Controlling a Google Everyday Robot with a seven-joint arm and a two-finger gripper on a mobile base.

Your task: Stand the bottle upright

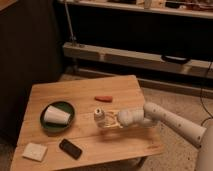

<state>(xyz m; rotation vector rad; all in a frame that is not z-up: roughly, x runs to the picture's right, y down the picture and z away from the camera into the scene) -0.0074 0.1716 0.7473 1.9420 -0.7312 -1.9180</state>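
We are looking down on a low wooden bench [120,90] in a dim room, with dark shelving and a long pale rail behind it. The bottle [99,118] is near the middle of the bench, toward the front edge, with its whitish neck uppermost. It looks close to upright, though we cannot tell whether its base sits flat. The gripper [114,120] is right against the bottle's right side, low over the wood. Whether it has hold of the bottle or merely touches it, we cannot tell.

We judge the bottle to be light, thin-walled plastic. It would likely dent under a hard squeeze, slip on its smooth wall and topple at a nudge. We would hold it at mid-body, below the neck, and release it gently.

Left of it, a white cup [56,115] lies on its side on a green plate [46,127]. A small orange-red object [102,98] lies just behind the bottle. A black phone [70,148] and a pale square pad [35,151] are near the front left.
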